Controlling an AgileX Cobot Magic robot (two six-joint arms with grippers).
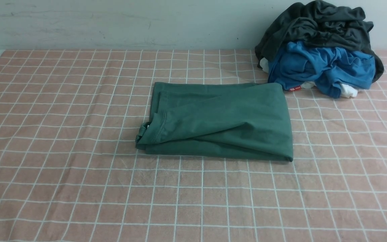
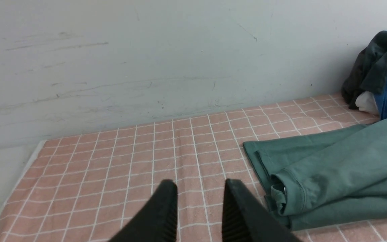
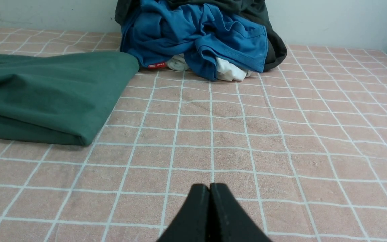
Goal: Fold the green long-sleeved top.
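Green top lies folded; left gripper parted, right gripper pressed closed, both empty

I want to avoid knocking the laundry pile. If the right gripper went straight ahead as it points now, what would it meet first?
Probably bare tablecloth: the shut right gripper aims along open checks. Farther along that line sits the clothes pile, though depth is hard to judge. The green top lies off to the side.

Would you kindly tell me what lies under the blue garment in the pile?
White fabric peeks out beneath the blue garment, with a red tag. The rest is covered.
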